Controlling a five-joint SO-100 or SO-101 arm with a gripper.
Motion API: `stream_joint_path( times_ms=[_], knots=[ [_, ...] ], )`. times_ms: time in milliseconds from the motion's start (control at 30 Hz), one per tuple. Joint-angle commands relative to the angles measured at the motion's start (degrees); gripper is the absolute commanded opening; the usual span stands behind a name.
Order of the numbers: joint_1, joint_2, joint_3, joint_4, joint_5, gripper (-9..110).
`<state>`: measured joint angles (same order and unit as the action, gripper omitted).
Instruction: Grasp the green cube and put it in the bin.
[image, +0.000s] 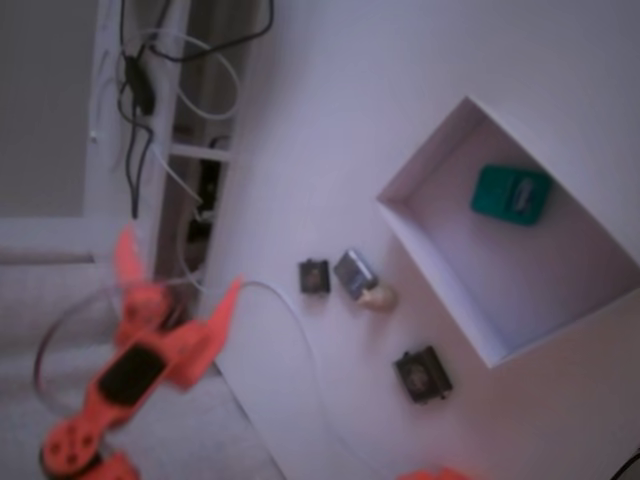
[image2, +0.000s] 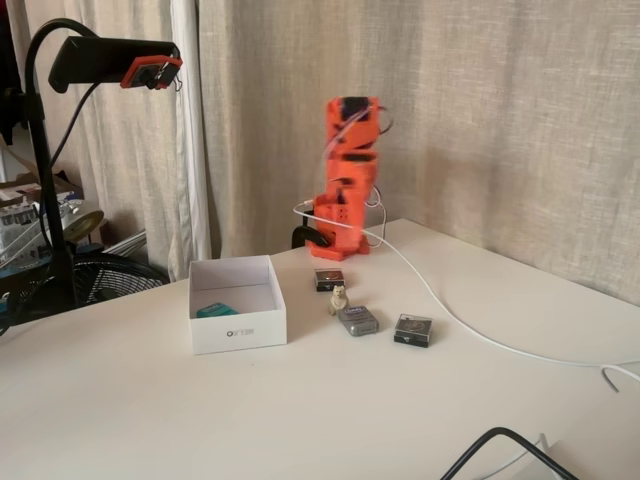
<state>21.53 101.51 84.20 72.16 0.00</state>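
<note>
The green cube (image: 510, 193) lies inside the bin (image: 440, 275), a white low-walled box, toward its upper part in this fixed view. From the side, the cube (image2: 216, 310) rests on the floor of the bin (image2: 238, 330). My orange gripper (image: 178, 280) is well off to the left of the bin, raised above the table, its two fingers spread in a V with nothing between them. The side fixed view shows the orange arm (image2: 345, 185) folded upright behind the blocks, away from the bin.
Two dark blocks (image: 314, 276) (image: 422, 374), a grey block (image: 354, 270) and a small beige figure (image: 379, 296) lie between arm and bin. A white cable (image2: 470, 328) runs across the table. A camera stand (image2: 45, 180) rises at the left.
</note>
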Motion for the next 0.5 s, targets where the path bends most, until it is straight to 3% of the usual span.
stream_joint_path(
  times_ms=[0, 167, 467],
  knots=[
    [-11.6, 11.95, 7.65, -3.43, 0.18, 59],
    [-21.45, 26.02, 21.53, -5.54, 0.18, 59],
    [-28.83, 48.78, 44.91, -7.21, 0.09, 59]
  ],
)
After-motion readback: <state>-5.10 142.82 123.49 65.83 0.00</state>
